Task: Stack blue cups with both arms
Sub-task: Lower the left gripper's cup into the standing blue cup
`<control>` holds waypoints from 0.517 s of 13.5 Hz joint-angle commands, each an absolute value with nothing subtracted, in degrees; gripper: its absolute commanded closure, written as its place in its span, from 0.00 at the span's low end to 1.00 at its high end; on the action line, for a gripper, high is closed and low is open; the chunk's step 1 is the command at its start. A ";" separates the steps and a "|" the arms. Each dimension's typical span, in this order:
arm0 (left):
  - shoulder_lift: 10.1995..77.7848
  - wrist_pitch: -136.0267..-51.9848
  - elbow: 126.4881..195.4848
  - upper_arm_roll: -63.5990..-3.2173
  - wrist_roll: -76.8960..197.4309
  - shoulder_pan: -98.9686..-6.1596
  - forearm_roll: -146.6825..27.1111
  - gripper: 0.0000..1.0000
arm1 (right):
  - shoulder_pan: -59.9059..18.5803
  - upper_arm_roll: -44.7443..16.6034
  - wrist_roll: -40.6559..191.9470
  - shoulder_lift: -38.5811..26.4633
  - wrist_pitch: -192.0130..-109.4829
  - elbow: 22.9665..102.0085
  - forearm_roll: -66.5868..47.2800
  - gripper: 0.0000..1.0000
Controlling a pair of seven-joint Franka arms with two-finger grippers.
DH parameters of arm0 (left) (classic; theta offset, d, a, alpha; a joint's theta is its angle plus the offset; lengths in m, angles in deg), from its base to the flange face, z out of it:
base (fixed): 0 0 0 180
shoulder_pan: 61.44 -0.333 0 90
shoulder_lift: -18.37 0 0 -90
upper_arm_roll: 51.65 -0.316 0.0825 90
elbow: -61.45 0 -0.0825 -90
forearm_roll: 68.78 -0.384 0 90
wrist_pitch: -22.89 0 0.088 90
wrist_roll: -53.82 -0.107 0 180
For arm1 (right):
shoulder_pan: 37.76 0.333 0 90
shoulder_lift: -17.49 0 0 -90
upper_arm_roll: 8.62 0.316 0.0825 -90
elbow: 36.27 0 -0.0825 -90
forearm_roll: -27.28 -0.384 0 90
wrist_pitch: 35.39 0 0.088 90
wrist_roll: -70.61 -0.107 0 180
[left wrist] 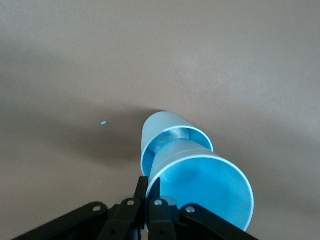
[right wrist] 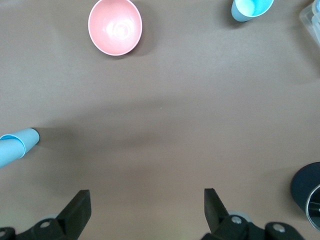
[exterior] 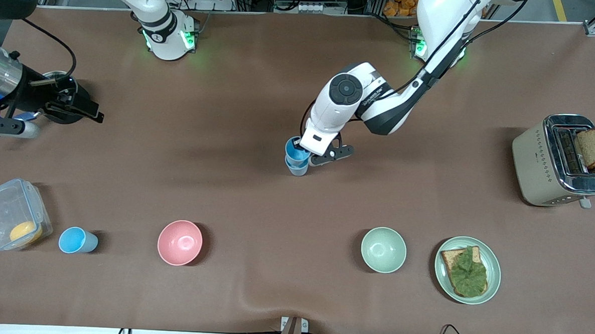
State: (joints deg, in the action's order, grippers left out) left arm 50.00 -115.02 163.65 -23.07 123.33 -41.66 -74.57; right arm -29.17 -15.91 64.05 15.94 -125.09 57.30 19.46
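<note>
A bright blue cup (exterior: 295,151) sits partway inside a paler blue cup (exterior: 297,169) that stands at the table's middle. My left gripper (exterior: 303,151) is shut on the upper cup's rim. In the left wrist view the fingers (left wrist: 150,182) pinch the rim of the bright cup (left wrist: 205,190), whose base is inside the lower cup (left wrist: 165,127). Another blue cup (exterior: 76,240) stands near the front edge, also in the right wrist view (right wrist: 250,7). My right gripper (exterior: 79,108) hangs open and empty, high over the right arm's end of the table (right wrist: 147,202).
A pink bowl (exterior: 179,242), pale green bowl (exterior: 383,249), plate (exterior: 494,266) with topped toast and clear lidded box (exterior: 9,214) line the front. A toaster (exterior: 554,163) holding bread stands at the left arm's end. A dark round pot (right wrist: 307,192) sits under my right arm.
</note>
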 commanded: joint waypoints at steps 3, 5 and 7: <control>50.63 -115.62 161.74 -24.31 125.01 -41.04 -78.87 0.05 | -30.38 -14.95 64.29 16.79 -125.74 57.16 21.04 0.00; 50.10 -115.53 160.33 -24.49 125.01 -42.01 -79.59 0.00 | -32.56 -13.99 64.55 16.53 -125.83 57.07 20.78 0.00; 48.44 -115.36 159.19 -24.84 125.01 -43.68 -79.76 0.00 | -36.77 -10.40 67.35 16.53 -125.74 57.07 21.04 0.00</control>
